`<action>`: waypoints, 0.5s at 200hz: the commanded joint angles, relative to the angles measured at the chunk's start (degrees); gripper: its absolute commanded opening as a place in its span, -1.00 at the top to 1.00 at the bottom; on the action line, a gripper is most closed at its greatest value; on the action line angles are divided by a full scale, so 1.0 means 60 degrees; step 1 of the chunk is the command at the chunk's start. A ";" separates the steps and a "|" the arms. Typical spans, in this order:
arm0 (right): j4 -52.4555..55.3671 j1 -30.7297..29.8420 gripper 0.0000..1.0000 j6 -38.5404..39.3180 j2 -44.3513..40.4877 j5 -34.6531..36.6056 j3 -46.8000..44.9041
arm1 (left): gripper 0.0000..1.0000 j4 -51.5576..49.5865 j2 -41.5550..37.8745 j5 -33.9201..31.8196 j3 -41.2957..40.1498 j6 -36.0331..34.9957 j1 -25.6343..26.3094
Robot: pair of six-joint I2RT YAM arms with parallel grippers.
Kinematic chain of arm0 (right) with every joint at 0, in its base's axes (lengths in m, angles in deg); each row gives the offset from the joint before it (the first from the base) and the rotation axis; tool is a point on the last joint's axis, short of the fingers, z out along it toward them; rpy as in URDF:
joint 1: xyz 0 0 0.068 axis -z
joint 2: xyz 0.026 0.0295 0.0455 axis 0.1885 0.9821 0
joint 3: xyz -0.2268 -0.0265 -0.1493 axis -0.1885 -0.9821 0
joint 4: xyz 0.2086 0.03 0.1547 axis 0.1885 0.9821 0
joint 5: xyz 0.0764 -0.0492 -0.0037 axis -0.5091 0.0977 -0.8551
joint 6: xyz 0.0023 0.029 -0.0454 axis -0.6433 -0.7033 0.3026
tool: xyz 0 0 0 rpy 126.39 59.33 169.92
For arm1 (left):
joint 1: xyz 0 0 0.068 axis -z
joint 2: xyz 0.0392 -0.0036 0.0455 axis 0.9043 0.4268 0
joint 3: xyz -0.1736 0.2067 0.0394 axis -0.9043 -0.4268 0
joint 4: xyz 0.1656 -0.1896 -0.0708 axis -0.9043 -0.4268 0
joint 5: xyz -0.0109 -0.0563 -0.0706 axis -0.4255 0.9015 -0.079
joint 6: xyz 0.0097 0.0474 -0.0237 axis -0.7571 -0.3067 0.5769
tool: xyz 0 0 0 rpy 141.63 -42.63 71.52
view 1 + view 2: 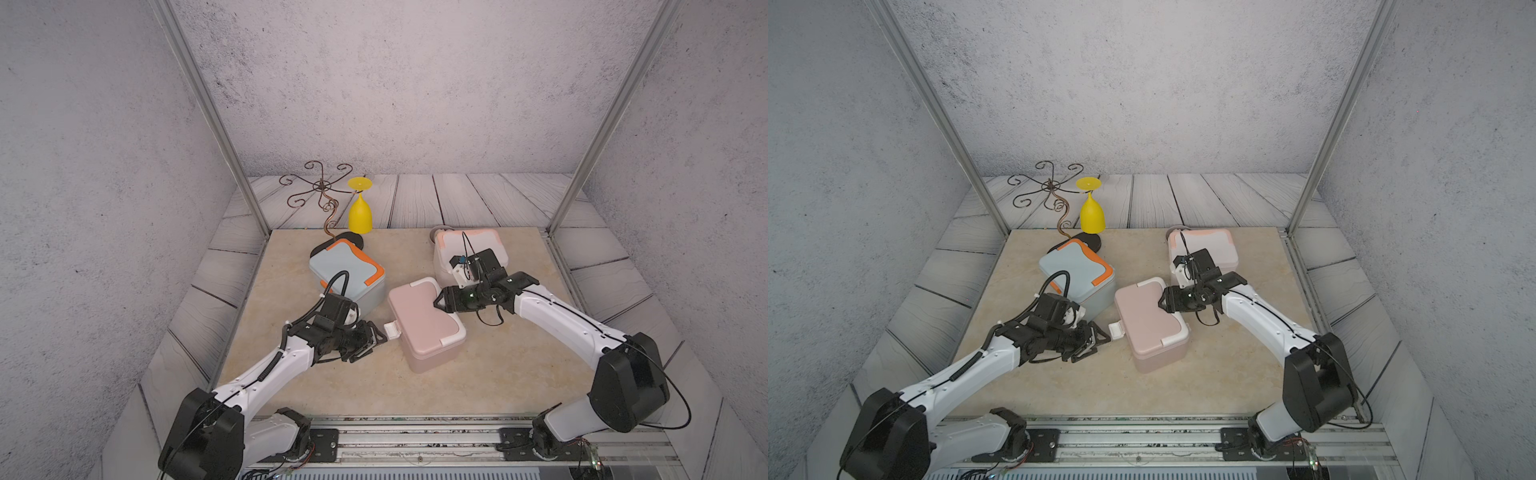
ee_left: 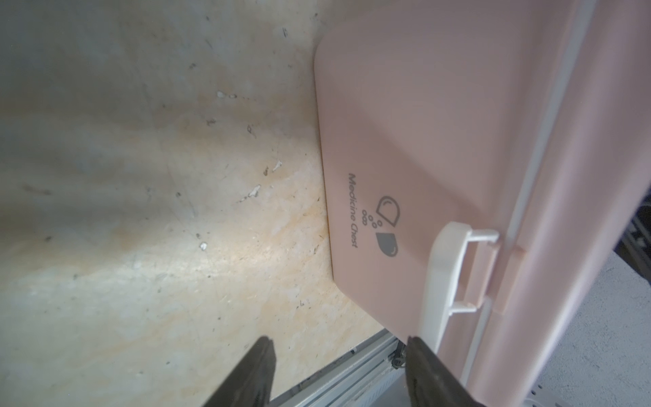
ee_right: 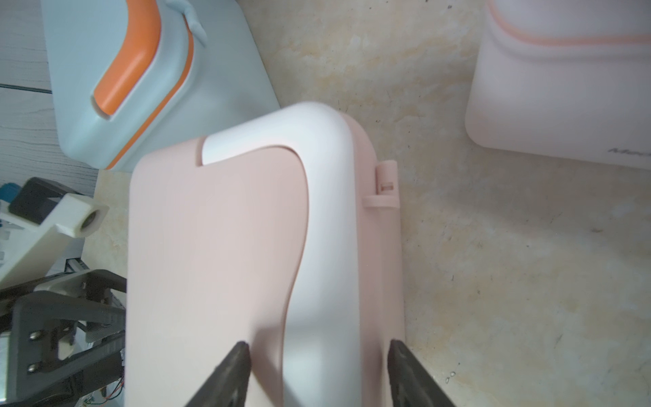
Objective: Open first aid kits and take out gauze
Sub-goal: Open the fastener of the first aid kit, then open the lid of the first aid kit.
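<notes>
Pink kit [image 1: 424, 324]: stands mid-table with its lid down, between the two arms, seen in both top views.
Latch [image 1: 392, 330]: white, swung out from the kit's 9 o'clock wall.
Left gripper [image 1: 376, 345]: low at the kit's 9 o'clock, jaws apart and holding nothing, with one fingertip [image 2: 417, 352] just beside the latch.
Right gripper [image 1: 437, 303]: at the lid's 2 o'clock edge, jaws spread astride the white trim and clamped on nothing.
Wrist views alone: the left one reads "Medicine Chest" under a capsule mark on the pink wall. The right one catches a hinge lug on the kit's 3 o'clock wall.
Top views alone: the wire stand [image 1: 322, 187] at the table's 11 o'clock corner, with a yellow goblet [image 1: 360, 216] hanging bowl-down from it.
Grey-blue kit [image 1: 345, 270]: at the pink kit's 10 o'clock, near it, lid shut, with orange trim.
White kit [image 1: 486, 241]: at the pink kit's 1 o'clock, apart from it, with peach trim.
Hidden: what the three kits hold. From above, the right wrist covers the white kit's near half and the left wrist covers the grey-blue kit's near corner.
Hard to make out: a small grey bowl [image 1: 440, 230] behind the white kit, only its rim showing.
Table [image 1: 519, 365]: beige, marbled and scuffed.
</notes>
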 commanded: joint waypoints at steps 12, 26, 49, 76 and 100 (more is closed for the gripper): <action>0.2881 -0.0130 -0.43 0.0432 -0.0275 0.1078 -0.0151 | -0.23 -0.2025 -0.1433 -0.0334 0.1580 -0.0634 -0.0070; 0.3046 -0.0132 -0.47 0.0445 -0.0467 0.0944 0.0019 | -0.32 -0.1981 -0.1760 -0.0215 0.1830 -0.0460 -0.0066; 0.2914 -0.0127 -0.49 0.0436 -0.0706 0.0280 -0.0077 | -0.47 -0.1716 -0.1276 0.0291 0.2247 -0.0367 0.0032; 0.2566 -0.0134 -0.27 0.0311 -0.1042 -0.1149 -0.0555 | -0.50 -0.0663 -0.0551 0.0753 0.2359 0.0000 0.0233; 0.2257 -0.0127 -0.26 -0.0068 -0.1665 -0.2019 -0.1153 | -0.53 -0.0476 0.0090 0.0763 0.2700 -0.0115 0.0434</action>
